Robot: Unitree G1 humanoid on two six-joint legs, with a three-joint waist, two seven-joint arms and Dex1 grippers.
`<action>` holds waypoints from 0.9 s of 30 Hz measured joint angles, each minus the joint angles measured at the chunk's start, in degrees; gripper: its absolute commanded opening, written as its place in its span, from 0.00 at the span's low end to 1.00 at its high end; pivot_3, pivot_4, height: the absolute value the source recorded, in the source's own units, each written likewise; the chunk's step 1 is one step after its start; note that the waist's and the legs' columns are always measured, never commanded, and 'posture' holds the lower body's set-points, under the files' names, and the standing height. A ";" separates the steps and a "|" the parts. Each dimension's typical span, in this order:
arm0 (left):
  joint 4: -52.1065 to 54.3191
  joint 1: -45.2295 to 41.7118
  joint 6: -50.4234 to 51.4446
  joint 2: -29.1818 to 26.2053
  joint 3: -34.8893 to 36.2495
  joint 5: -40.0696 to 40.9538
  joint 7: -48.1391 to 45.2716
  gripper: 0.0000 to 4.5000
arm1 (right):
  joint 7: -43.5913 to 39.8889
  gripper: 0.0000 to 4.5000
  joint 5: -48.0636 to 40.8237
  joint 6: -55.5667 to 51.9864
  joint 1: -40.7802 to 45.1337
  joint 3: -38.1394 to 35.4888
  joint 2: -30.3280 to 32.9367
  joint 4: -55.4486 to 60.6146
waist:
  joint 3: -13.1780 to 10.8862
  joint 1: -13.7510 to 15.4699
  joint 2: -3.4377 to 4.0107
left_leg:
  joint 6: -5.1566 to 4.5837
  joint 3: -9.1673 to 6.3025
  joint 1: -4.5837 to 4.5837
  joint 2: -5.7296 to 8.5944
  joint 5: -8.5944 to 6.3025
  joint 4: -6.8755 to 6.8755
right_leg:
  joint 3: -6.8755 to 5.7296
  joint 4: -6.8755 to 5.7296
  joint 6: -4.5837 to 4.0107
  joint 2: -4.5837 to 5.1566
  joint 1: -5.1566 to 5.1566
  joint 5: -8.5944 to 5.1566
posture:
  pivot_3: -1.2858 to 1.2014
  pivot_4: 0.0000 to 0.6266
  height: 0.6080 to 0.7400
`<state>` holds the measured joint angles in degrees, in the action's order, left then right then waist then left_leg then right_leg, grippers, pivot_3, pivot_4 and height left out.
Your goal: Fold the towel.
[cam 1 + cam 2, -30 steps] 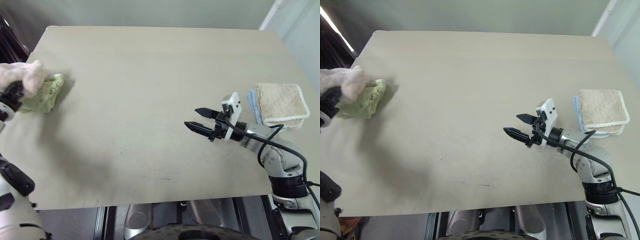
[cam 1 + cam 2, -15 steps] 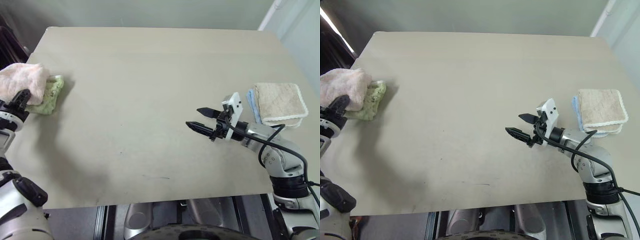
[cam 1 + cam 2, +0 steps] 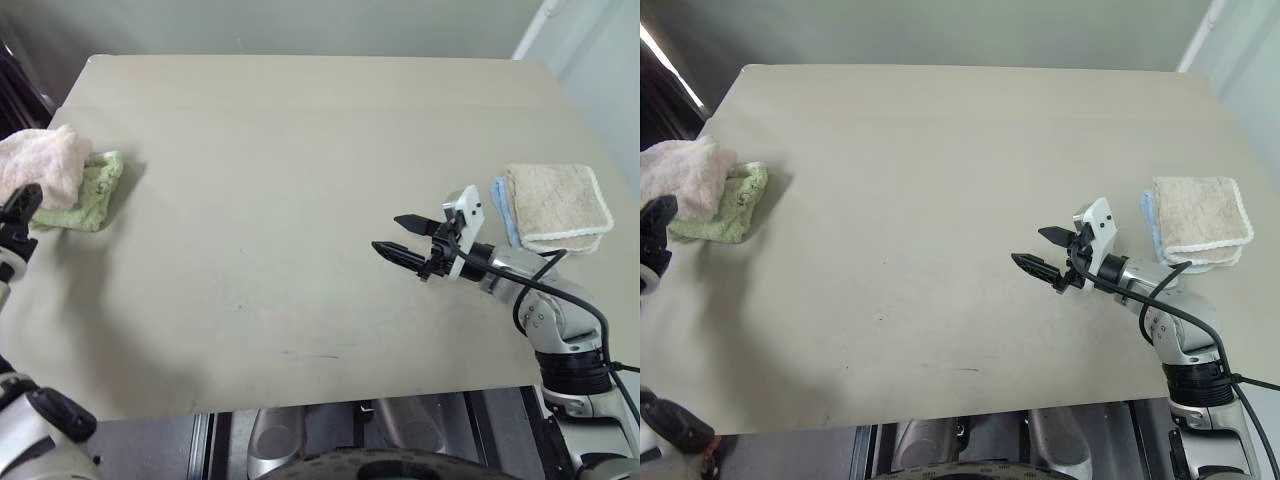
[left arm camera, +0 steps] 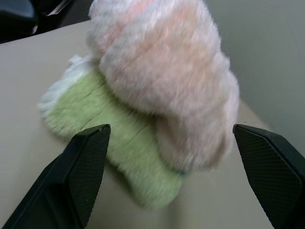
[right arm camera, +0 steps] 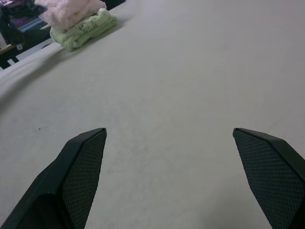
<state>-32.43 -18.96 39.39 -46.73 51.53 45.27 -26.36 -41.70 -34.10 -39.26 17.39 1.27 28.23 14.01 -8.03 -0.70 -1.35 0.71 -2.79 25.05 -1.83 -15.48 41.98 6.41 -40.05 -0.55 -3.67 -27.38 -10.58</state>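
Observation:
The pale pink towel (image 3: 42,164) lies bunched in a folded bundle at the table's far left edge, resting partly on top of a lime-green towel (image 3: 88,196). My left gripper (image 4: 170,130) is open just short of the bundle, its fingers spread on either side and touching nothing. In the left wrist view the pink towel (image 4: 162,81) sits over the green towel (image 4: 125,153). My right gripper (image 3: 388,233) hovers open and empty over the right middle of the table, pointing left.
A beige square cloth (image 3: 556,204) lies stacked on a light-blue cloth (image 3: 500,212) near the right edge of the table (image 3: 300,140), just behind my right arm. Bare tabletop stretches between the two grippers.
My left gripper has opened, let go of the pink towel and drawn back from it. The towel now rests on the green towel. The right arm has kept still.

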 measured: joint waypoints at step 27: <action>34.43 -1.76 -24.93 20.09 -47.31 -12.00 -34.26 0.99 | -1.67 1.00 -5.55 -0.38 -9.75 -11.93 7.93 11.27 | 0.06 0.72 0.13 | -0.12 -0.05 -0.07 -0.01 -0.16 0.11 | -0.02 0.17 0.33 0.06 0.30 -0.06 | 0.52 0.24 0.72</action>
<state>2.00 -20.72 14.46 -26.64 4.22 33.28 -60.63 -43.37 -39.65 -39.64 7.64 -10.66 36.17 25.28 -7.97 0.02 -1.21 0.59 -2.83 24.98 -1.84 -15.64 42.09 6.40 -39.88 -0.21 -3.60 -27.09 -10.64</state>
